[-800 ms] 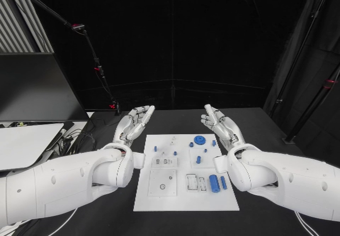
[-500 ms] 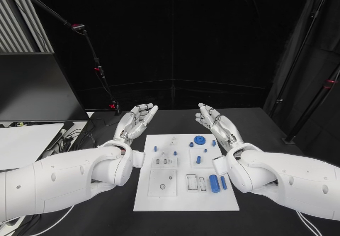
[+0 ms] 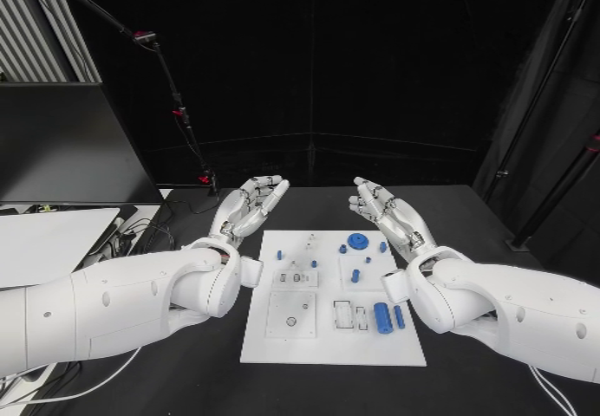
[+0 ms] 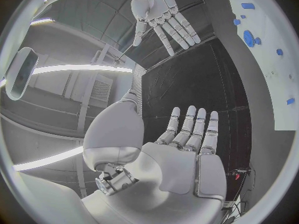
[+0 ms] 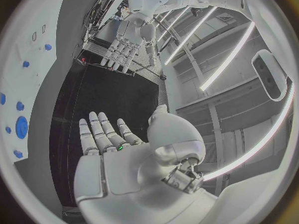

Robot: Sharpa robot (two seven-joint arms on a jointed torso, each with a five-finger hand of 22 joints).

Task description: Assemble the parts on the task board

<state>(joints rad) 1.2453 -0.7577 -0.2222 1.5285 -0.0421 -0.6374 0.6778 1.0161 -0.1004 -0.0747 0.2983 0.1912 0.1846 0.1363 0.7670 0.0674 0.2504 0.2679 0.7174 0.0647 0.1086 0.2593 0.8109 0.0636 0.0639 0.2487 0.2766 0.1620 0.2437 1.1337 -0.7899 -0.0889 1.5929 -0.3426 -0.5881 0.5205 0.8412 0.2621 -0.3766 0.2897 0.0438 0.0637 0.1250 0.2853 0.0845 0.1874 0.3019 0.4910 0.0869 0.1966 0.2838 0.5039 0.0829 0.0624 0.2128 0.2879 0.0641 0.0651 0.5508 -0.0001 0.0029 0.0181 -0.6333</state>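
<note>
Task board [image 3: 333, 347] btwn, below raised hands

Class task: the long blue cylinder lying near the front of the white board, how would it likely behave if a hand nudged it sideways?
The cylinder lies on its side, so it would probably roll. It looks rigid, likely plastic, and probably light.
</note>
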